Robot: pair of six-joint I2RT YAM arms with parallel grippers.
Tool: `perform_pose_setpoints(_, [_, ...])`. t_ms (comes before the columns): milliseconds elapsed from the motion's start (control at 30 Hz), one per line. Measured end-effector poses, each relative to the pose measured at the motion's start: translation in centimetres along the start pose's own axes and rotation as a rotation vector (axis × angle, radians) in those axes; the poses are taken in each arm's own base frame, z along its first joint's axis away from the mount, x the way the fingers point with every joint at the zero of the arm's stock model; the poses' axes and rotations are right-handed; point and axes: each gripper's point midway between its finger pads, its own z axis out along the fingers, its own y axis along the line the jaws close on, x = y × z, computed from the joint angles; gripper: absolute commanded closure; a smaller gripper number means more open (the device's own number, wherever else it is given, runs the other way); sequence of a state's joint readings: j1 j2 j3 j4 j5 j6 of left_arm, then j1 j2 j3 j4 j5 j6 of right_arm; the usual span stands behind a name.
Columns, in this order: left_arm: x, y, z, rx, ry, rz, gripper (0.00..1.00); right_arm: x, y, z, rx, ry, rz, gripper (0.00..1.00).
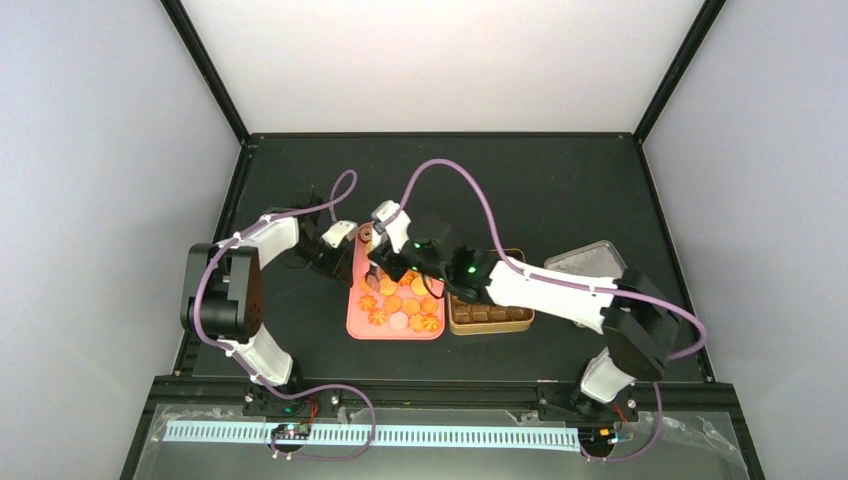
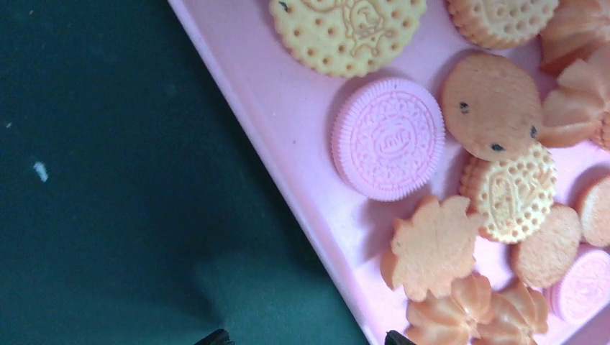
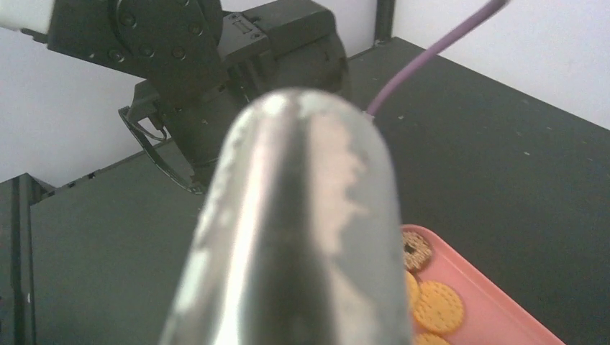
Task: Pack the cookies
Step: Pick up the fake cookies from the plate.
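Room: pale walls point(image 1: 420, 60), top of frame.
Table point(image 1: 560, 190): matte black, fills the middle.
Pink tray point(image 1: 356, 330): centre; the cookies point(image 1: 400, 305) lie loose on it, so packing looks far from done.
Box point(image 1: 490, 330): just right of the tray; contents too small to tell.
Clear lid point(image 1: 585, 260): further right, off the box.
Right gripper point(image 1: 392, 245): above the tray's upper end, apparently clenched on the metal tongs point(image 3: 295, 230).
Left gripper point(image 2: 306, 338): jaws apart at the tray's upper-left edge, grasping nothing.

L arm bent, L pincer point(image 1: 340, 236) open; R arm stretched across, R pincer point(image 1: 388, 228) clamped on tongs point(image 3: 302, 215).
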State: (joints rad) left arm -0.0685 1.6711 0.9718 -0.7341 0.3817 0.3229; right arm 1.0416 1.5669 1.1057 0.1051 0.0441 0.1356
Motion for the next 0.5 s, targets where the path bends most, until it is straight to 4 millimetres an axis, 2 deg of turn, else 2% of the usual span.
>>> perform_pose_setpoints(133, [0.4,0.4,-1.4,0.009,-0.013,-0.02,0.4,-0.3,1.3,2.5,-0.04,0.01,-0.016,0.62])
perform_pose_setpoints(267, [0.4,2.1,-2.9,-0.004,-0.037,-0.065,0.39,-0.7,1.9,4.4,-0.062,0.009,-0.031,0.62])
perform_pose_setpoints(300, [0.4,3.3,-3.6,-0.017,-0.052,-0.096,0.39,-1.1,2.0,4.7,-0.065,0.002,-0.034,0.62])
perform_pose_setpoints(500, [-0.2,6.6,-6.3,-0.064,-0.119,-0.164,0.38,1.2,1.8,6.7,-0.06,0.051,-0.048,0.62])
